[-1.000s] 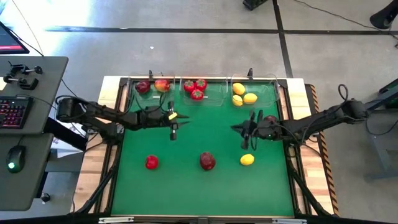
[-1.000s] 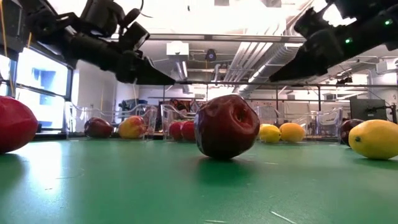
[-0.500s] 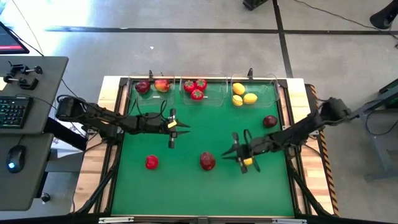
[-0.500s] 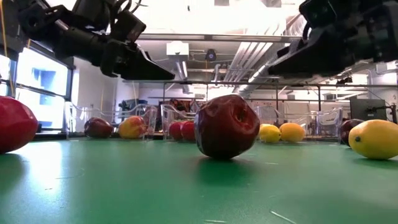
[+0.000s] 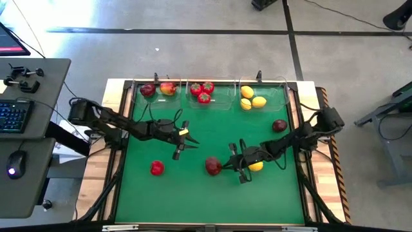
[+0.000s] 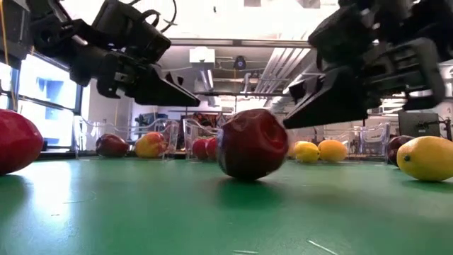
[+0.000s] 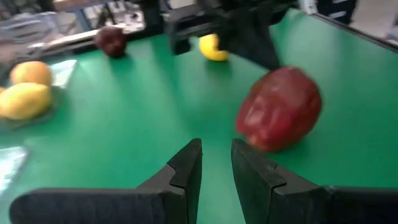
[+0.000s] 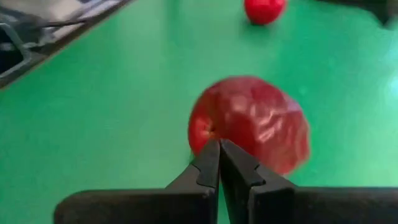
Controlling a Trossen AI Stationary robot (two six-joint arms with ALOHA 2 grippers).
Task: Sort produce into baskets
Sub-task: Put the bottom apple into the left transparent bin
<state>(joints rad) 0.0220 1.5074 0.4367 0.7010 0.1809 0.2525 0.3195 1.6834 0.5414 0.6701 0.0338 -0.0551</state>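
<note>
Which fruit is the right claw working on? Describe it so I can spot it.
On the green mat, look near its middle front. The dark red apple lies at the shut right claw tips; it is darker than the bright red fruit and the lemon flanking it.

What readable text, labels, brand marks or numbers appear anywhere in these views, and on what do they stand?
None can be read in any view.
The keyboard at the desk beside the table has glowing keys, but their legends are too small to read.
The toy fruits, such as the dark red apple and the lemon on the green mat, carry no marks.
The clear bins show no labels.
</note>
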